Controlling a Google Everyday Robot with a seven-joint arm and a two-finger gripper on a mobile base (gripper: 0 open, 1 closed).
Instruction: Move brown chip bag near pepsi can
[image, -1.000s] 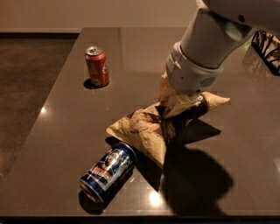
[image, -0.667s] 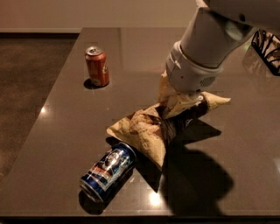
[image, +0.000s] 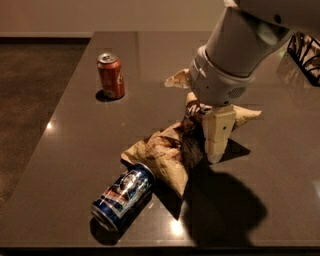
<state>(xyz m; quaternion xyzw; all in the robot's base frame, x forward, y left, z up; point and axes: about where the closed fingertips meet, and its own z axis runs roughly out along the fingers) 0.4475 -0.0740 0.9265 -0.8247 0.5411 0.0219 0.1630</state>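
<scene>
The bag (image: 165, 155) lies crumpled near the middle of the table (image: 60, 165), its lower left corner touching the top end of the pepsi can (image: 122, 196). From there its body runs up and to the right, and its bunched upper part rises against the gripper (image: 214, 145). 1 finger of the gripper shows to the left behind the wrist and a flap of the bag spreads to the right. The pepsi can lies on its side near the front edge, pointing toward the bag. The gripper hangs over the bag's right half, its pale tip reaching down just beside the foil. It is open and does not grip the bag. The white arm (image: 240, 50) comes in from the upper right and casts a broad shadow (image: 225, 205) on the table in front. A red can (image: 111, 76) stands upright at the far left, well apart from the bag. A dark patterned object (image: 306, 55) sits at the right edge.
</scene>
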